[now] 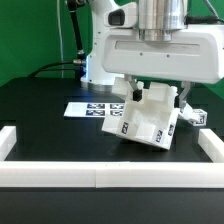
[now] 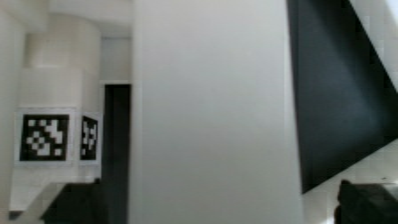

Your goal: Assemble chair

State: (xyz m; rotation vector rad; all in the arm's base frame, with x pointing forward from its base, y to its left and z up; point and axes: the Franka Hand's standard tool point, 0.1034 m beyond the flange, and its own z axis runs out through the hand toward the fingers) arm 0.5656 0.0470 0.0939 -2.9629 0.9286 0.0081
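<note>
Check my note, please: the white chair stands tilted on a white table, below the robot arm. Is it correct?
No: the table is black, not white, as the exterior view shows. The white chair does stand tilted on it, below the robot arm.

Bright, even light, seemingly from above; the white chair [image 1: 150, 118] stands out clearly against the matte black table [image 1: 40, 110]; both pictures coarse and grainy; in the wrist view the chair looms close, soft and unfocused; its marker tag [image 2: 45, 137] smeared at the edges.

no readable text, only marker tags [image 2: 45, 137] on chair [image 1: 150, 118] and on white card on table
</note>
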